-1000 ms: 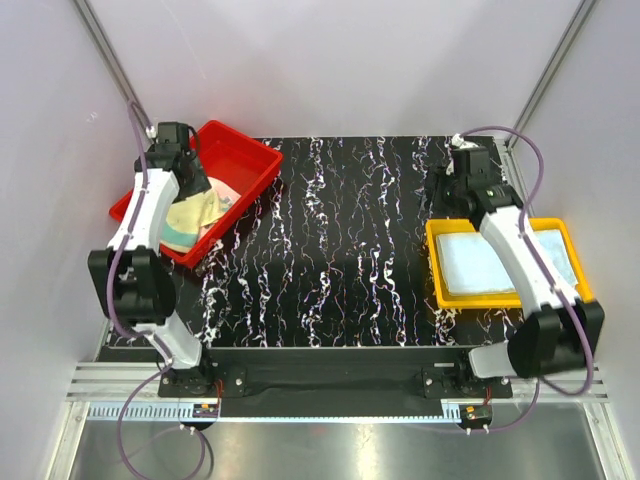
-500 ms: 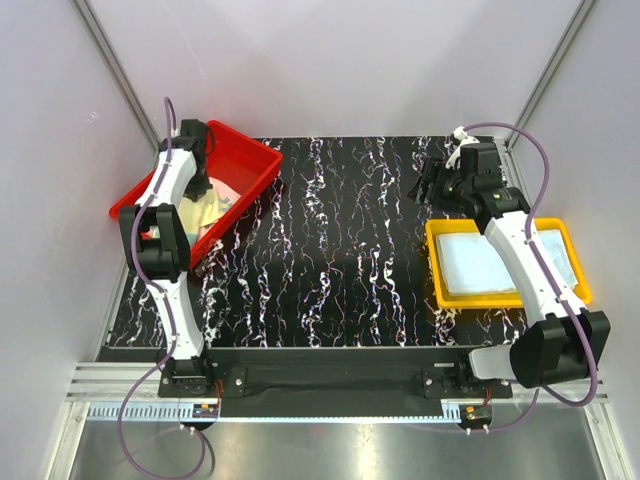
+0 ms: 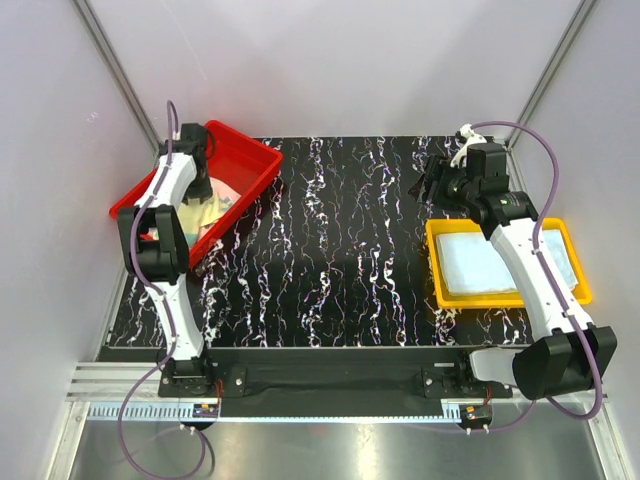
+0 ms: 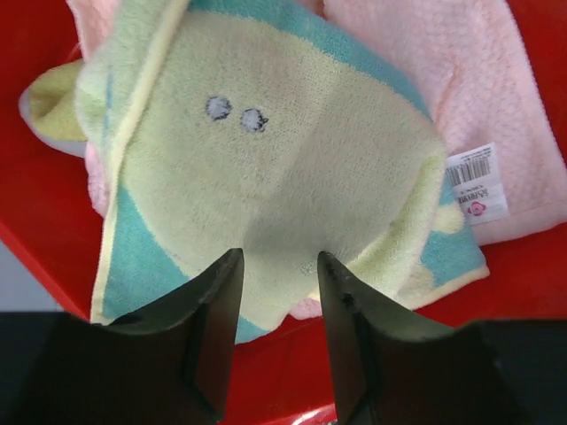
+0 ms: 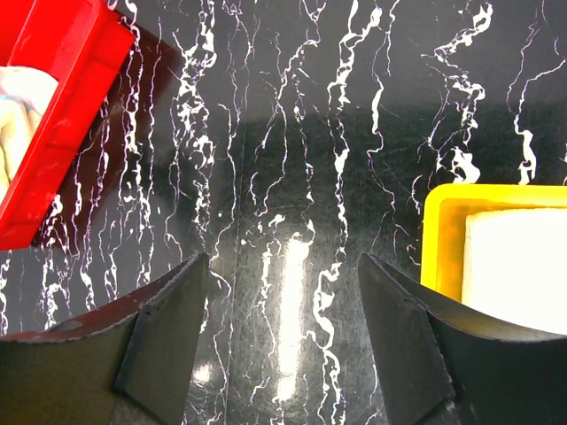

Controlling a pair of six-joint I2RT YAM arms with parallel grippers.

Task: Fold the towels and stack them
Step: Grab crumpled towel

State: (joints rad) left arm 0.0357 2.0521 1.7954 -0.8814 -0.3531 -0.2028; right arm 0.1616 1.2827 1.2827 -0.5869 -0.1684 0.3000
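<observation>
I'm at the pick-up: left gripper (image 4: 279,261), jaws apart, hangs over the yellow-green towel (image 4: 266,168) in the red tray (image 4: 523,292); right gripper (image 5: 283,261) wide, empty. Next, as I judge it: pinch its edge, lift.

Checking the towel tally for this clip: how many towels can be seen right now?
3. A yellow-green towel lies over a pink towel in the red tray; a pale blue towel lies in the yellow tray. Others may be hidden beneath the pile.
</observation>
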